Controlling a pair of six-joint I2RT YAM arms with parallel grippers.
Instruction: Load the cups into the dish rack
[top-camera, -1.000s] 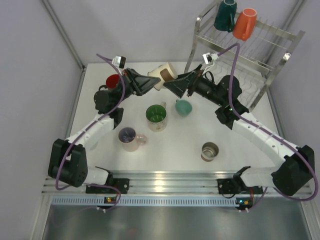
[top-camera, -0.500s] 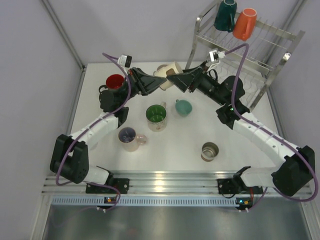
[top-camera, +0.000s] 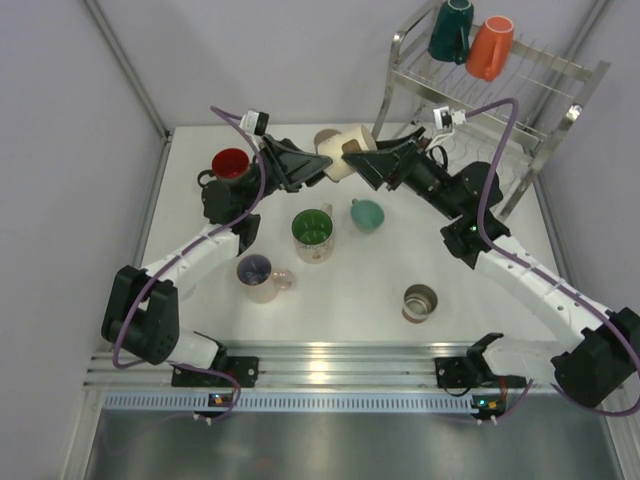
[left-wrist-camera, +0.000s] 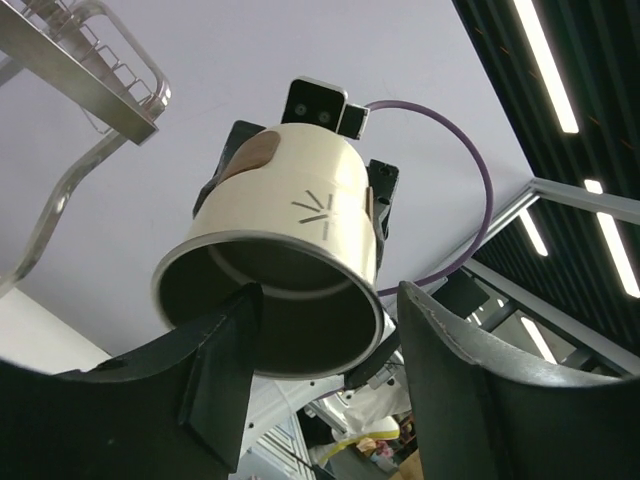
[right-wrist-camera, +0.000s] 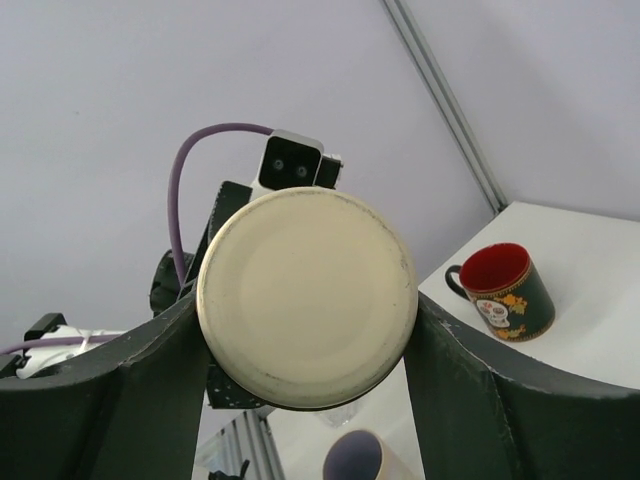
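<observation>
Beige cup aloft, on its side, over tabletop's far edge near dish rack. Likely handover, rack on right. Right hand clamped base. Left hand straddled rim, grip unclear.

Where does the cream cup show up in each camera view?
Top external: cream cup at far centre, between left tool and right tool.
Left wrist: cup at centre, mouth toward camera.
Right wrist: cup at centre, base toward camera.
Landmark: red mug, left of it from above, right of it in right wrist only.
</observation>
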